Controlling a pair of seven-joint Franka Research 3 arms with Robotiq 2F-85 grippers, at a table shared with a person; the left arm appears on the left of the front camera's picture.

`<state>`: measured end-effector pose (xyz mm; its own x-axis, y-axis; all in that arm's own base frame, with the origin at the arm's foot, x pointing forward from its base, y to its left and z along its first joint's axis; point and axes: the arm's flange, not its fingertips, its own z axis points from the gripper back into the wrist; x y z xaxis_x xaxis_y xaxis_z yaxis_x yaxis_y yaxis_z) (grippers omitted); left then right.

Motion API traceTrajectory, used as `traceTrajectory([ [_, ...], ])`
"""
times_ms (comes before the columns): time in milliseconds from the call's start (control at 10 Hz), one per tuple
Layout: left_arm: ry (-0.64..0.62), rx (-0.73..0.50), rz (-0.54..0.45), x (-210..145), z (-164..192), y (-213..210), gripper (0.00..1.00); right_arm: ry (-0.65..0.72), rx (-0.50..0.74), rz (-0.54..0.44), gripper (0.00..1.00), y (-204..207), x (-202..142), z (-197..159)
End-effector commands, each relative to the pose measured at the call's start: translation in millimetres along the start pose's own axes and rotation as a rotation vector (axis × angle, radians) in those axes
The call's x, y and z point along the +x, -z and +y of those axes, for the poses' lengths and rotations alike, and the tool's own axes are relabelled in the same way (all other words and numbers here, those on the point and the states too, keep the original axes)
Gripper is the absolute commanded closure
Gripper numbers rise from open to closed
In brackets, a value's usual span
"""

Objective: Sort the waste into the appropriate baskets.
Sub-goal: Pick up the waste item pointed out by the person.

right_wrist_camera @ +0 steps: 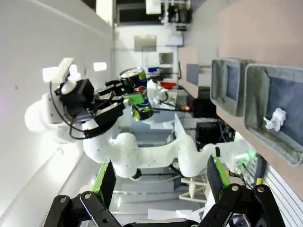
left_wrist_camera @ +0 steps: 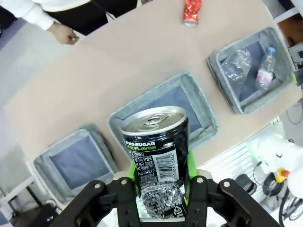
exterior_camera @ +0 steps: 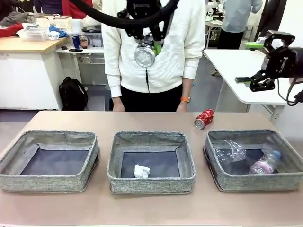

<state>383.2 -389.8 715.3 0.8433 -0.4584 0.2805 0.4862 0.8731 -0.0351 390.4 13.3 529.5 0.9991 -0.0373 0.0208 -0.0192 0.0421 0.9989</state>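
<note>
Left end effector [left_wrist_camera: 162,170] grips dark can [left_wrist_camera: 156,142], label readable from left wrist; right end effector [exterior_camera: 250,62] wide open, raised clear of baskets [exterior_camera: 151,136].

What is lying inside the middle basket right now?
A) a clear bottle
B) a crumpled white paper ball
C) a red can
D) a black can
B: the crumpled white paper ball lies on the dark floor of the middle basket, while the red can is out on the table and the clear bottle is in the right basket.
</note>
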Motion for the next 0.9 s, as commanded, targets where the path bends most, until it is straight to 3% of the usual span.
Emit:
traceTrajectory([
  [0, -0.007, 0.009, -0.021, -8, 0, 6, 0.59, -0.009, -0.001, 0.021, 0.00, 7, 8, 7],
  [100, 0.000, 0.000, 0.000, 0, 0, 0, 0.59, -0.009, -0.001, 0.021, 0.00, 7, 8, 7],
  [200, -0.182, 0.006, -0.080, 4, -7, -13, 0.59, -0.009, -0.001, 0.021, 0.00, 7, 8, 7],
  [300, -0.265, 0.031, 0.001, 7, -25, -32, 0.59, -0.009, -0.001, 0.021, 0.00, 7, 8, 7],
  [500, -0.256, 0.108, 0.040, 16, -36, -58, 0.59, -0.009, -0.001, 0.021, 0.00, 7, 8, 7],
  [800, -0.263, 0.083, 0.037, 23, -25, -92, 0.59, -0.009, -0.001, 0.021, 0.00, 7, 8, 7],
])
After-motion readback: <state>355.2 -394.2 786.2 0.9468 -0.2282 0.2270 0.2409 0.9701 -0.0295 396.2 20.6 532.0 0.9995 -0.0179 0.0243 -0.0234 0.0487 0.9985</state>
